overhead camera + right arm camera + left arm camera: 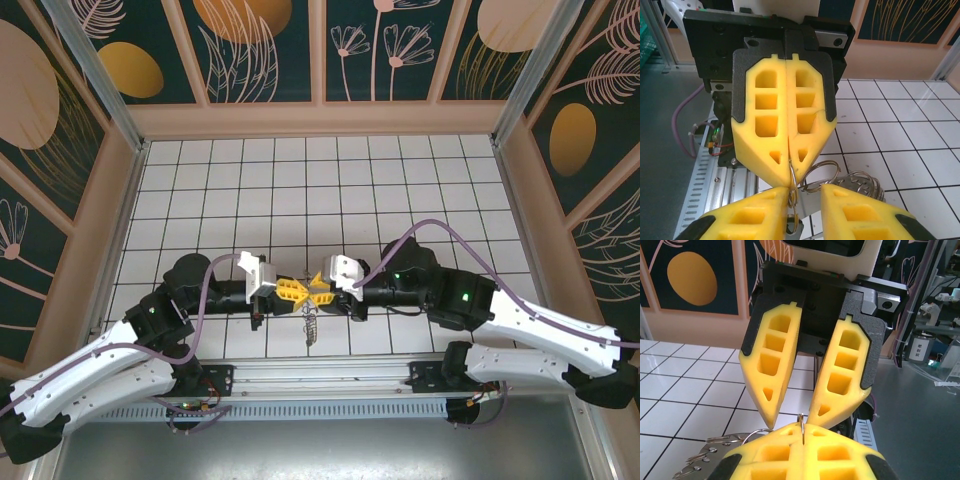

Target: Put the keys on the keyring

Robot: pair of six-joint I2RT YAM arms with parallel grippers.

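Both arms reach in from the sides and meet nose to nose over the near rows of the tiled table (pixel 400 190). The left gripper (pixel 295 292) has its yellow fingers pressed flat together, and the thin wire of the keyring (pixel 802 421) is pinched right at their tips. The right wrist view shows this gripper (pixel 790 172) head-on, with the ring wire running down out of the seam between the two pads. From there the ring loops out to the side, above the tiles.

The right gripper (pixel 318 290) points straight at the left one, tips almost touching. Its fingers stand apart with a clear gap and hold nothing. In the left wrist view its two prongs (pixel 791 421) splay above the clamped ring. In its own camera the ring wire lies close along the inner edge of one finger (pixel 747 217); I cannot tell whether they touch.

The keys (pixel 311 327) hang as a small silvery bunch just below the meeting fingertips, near the table's front edge
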